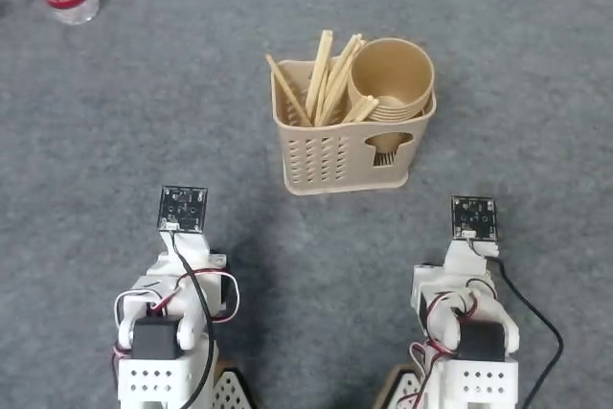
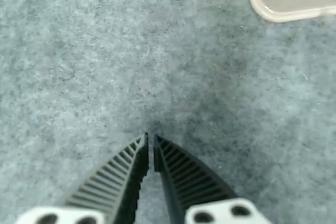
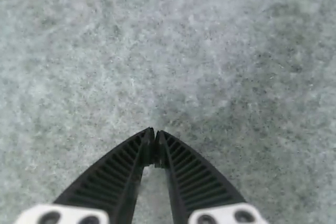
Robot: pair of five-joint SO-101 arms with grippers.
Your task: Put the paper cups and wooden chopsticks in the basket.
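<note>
Shows the cups [image 1: 393, 79] nested in one side of the basket [image 1: 340, 155] and the chopsticks [image 1: 326, 79] leaning upright just beside them, tips fanned above the rim, likely propped that way by the walls. Has the left gripper [image 2: 149, 140] and right gripper [image 3: 155, 132] pinched closed on nothing, low over the mat [image 1: 115, 141] and well apart from the basket, presumably because nothing lies loose to fetch.

Bright, even, diffuse light — soft, faint shadows
</note>
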